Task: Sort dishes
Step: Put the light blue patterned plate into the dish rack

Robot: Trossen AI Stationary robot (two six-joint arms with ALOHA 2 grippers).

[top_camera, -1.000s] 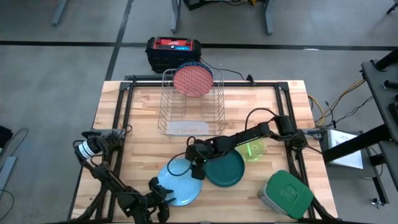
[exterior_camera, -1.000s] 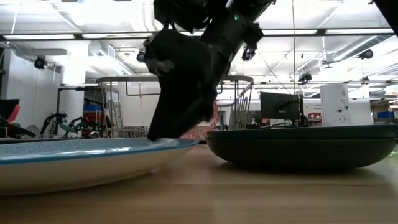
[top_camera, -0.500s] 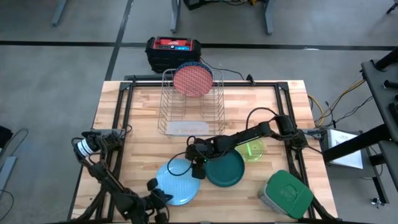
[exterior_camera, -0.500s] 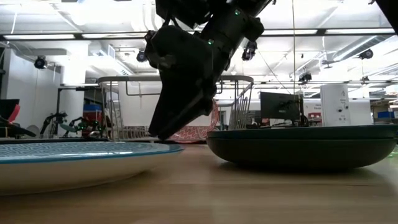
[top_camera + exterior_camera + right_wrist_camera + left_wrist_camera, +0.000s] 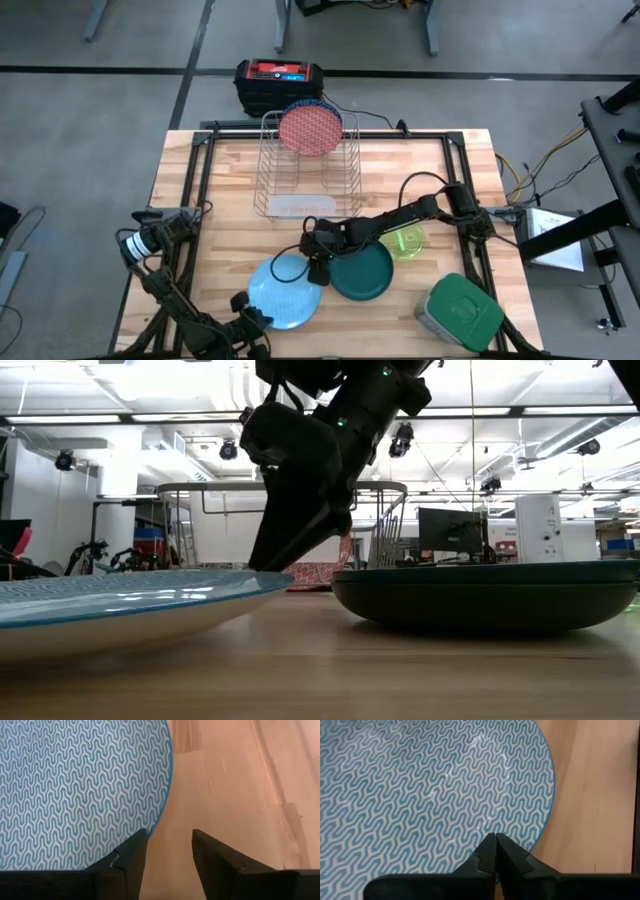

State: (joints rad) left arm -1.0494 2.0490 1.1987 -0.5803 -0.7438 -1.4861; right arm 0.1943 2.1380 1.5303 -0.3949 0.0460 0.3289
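Both arms are dark, near-black jointed tubes with thin black cables looping off them. The left arm [image 5: 150,262] has a white band at one joint. The right claw [image 5: 167,851] has chunky matte-black wedge fingers.

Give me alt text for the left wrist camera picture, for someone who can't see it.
The left gripper, fingers pressed shut, sits at the edge of a light blue plate with a white zigzag pattern that fills most of the view. Bare wooden table shows beside the plate.
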